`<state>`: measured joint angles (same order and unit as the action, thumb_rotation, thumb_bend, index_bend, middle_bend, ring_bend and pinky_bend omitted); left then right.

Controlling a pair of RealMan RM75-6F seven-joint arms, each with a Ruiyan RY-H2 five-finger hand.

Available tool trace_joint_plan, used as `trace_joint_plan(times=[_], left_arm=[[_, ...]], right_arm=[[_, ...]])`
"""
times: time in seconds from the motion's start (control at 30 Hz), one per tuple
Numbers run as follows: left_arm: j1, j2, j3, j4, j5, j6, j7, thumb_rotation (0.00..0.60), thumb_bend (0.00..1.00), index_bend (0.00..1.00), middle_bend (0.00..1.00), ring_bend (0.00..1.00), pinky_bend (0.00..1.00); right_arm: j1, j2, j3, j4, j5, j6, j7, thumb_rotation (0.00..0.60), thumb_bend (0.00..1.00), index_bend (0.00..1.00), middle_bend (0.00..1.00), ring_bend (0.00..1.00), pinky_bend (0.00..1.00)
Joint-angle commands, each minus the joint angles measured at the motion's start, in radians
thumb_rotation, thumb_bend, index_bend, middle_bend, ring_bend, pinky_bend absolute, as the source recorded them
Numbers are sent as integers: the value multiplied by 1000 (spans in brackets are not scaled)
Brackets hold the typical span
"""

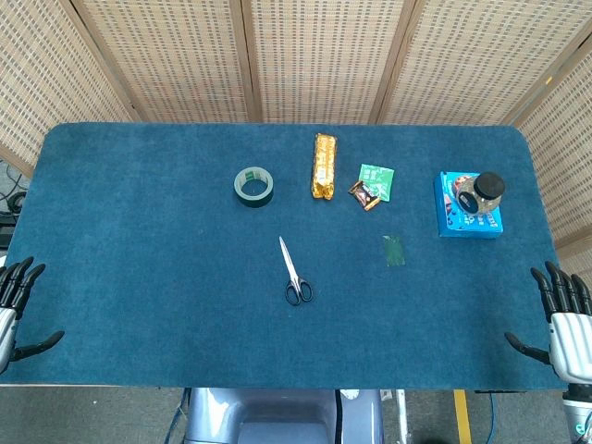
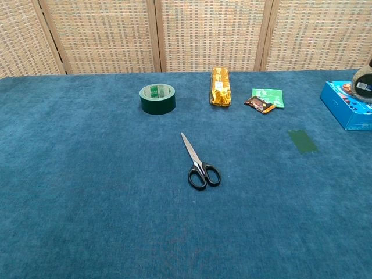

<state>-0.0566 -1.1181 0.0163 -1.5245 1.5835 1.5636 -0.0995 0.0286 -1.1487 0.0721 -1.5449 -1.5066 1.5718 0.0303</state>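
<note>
Black-handled scissors (image 1: 293, 273) (image 2: 199, 163) lie shut in the middle of the blue table (image 1: 139, 277), blades pointing away. A green tape roll (image 1: 254, 186) (image 2: 157, 98) sits behind them to the left. A strip of green tape (image 1: 393, 250) (image 2: 303, 141) lies flat to the right. My left hand (image 1: 17, 310) hangs at the table's left front corner, fingers spread, holding nothing. At the right front corner my right hand (image 1: 560, 314) is likewise spread and holds nothing. Neither hand shows in the chest view.
A gold wrapped packet (image 1: 324, 165) (image 2: 220, 86), a green sachet (image 1: 376, 180) (image 2: 268, 96) and a small brown wrapper (image 1: 364, 195) (image 2: 259, 104) lie at the back. A blue box (image 1: 467, 207) (image 2: 347, 104) with a dark round jar (image 1: 487, 188) on it stands at the right. Woven screens (image 1: 324, 55) close off the back.
</note>
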Motion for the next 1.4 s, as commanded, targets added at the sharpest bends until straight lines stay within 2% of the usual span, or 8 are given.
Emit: trace_joint_plan(times=[0.03,0.33,0.47,0.77,0.87,1.07,1.3,1.4], left_arm=[[0,0,-1,-1,-2,-4,1,600,0,0,0,0,0],[-4,1,3,-2,16,-7,-18,600,0,0,0,0,0],[-6,-6,7,2,29,-10,-20,600,0,0,0,0,0],[-15,-16,6,6,27,-27,-20,600,0,0,0,0,0],[-21,-24,-5,9,4,-44,-4,600,0,0,0,0,0],[-29,-33,-21,19,-27,-63,-2,600,0,0,0,0,0],[-32,-35,-25,14,-29,-64,4,600,0,0,0,0,0],[-35,-35,-29,16,-39,-74,3,600,0,0,0,0,0]], right_arm=[[-1,2,-1,-1,-3,0,2,600,131,0,0,0,0],[2,0,-1,-2,9,-20,-12,600,155,0,0,0,0],[23,-6,4,-4,2,-47,-15,600,224,28,0,0,0],[195,-46,51,39,-72,-202,-37,600,234,162,0,0,0],[281,-95,88,90,-65,-280,-57,600,234,193,0,0,0],[400,-202,120,180,-45,-392,-113,600,238,254,0,0,0],[497,-322,133,307,6,-507,-181,600,332,282,0,0,0],[520,-362,129,350,24,-540,-193,600,337,290,0,0,0]])
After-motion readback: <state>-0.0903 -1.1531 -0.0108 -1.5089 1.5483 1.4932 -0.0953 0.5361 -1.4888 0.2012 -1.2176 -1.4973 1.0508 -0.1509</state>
